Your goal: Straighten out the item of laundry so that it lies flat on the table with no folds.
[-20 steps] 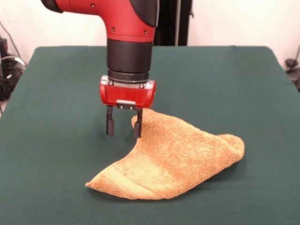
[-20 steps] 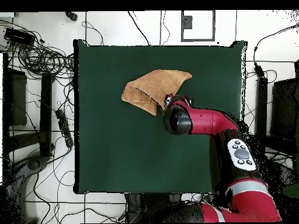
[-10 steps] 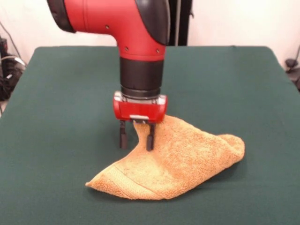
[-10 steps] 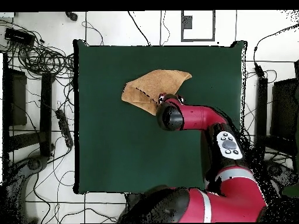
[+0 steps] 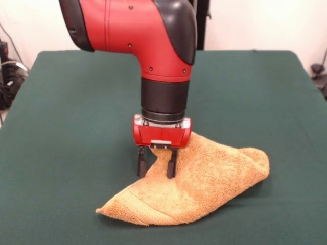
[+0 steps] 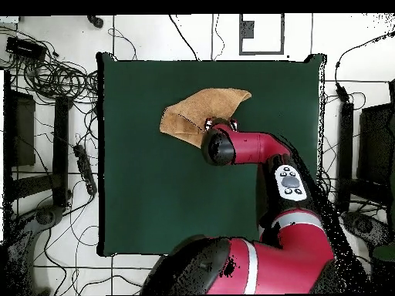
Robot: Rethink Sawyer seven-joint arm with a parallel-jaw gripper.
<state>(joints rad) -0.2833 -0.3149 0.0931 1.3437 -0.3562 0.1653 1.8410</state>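
Gripper [image 5: 156, 166] has advanced over the folded towel [image 5: 204, 184], long axis crosswise.

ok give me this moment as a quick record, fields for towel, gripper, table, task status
towel: orange-tan towel, folded over itself into a rough triangle, not flat
gripper: gripper open, pointing down, fingers astride the towel's raised far edge
contact: one finger in front of the cloth, the other beside it; no grasp visible
table: dark green table, towel lies toward one side in the overhead view
task status: folds remain, straightening not done
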